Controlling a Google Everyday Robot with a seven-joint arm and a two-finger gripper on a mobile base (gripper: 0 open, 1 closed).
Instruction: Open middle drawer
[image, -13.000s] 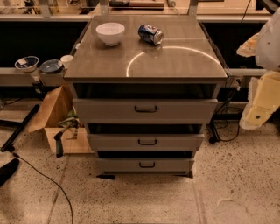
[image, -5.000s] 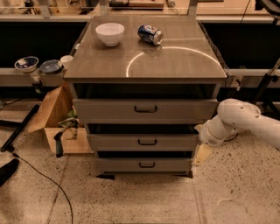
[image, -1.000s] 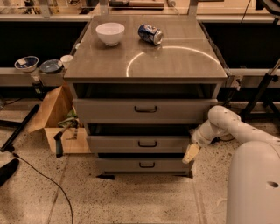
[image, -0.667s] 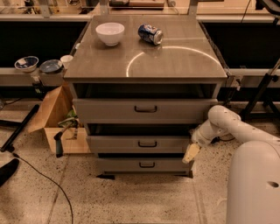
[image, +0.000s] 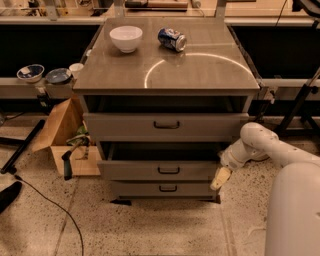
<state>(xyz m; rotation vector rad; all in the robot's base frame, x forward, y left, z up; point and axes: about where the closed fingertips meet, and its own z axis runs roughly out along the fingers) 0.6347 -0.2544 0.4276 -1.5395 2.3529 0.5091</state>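
Observation:
The grey cabinet has three drawers. The middle drawer (image: 165, 170) is the second one, with a flat grey front and a small black bar handle (image: 168, 170). A dark gap shows above its front. My white arm reaches in from the right. My gripper (image: 220, 178) is at the right end of the middle drawer's front, level with its lower edge and well to the right of the handle. It is not on the handle.
The upper drawer (image: 166, 126) and lowest drawer (image: 167, 189) sit above and below. A white bowl (image: 126, 38) and a soda can (image: 171, 39) lie on the cabinet top. An open cardboard box (image: 70, 142) stands at the left, with a black cable (image: 55, 210) on the floor.
The arm has come in from the right and dropped to the right end of the middle drawer. Over the last second it has hardly moved. The middle drawer has slid out a little further.

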